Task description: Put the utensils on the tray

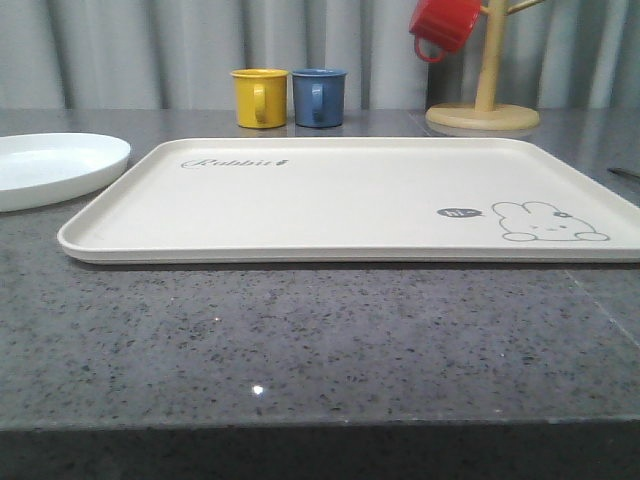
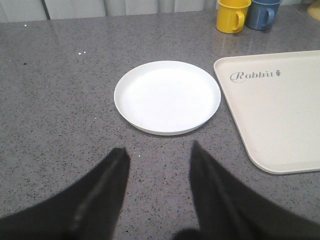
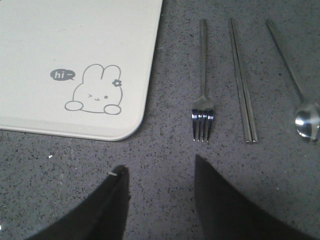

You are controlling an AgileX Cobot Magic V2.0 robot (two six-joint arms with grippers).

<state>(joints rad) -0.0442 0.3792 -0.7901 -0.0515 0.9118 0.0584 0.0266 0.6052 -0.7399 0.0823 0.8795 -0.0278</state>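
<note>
While apart, right claw (image 3: 159, 172) fingers near fork (image 3: 203, 85), above counter (image 3: 165, 150).

Frame edges crop the tray (image 1: 350, 200) and plate (image 1: 50, 170).

Soft, even overhead light. The white plate (image 2: 167, 97) glares slightly, and 1 small bright glint sits on the countertop (image 1: 258, 389). Both wrist views blur the dark fingers (image 2: 100, 195).
</note>
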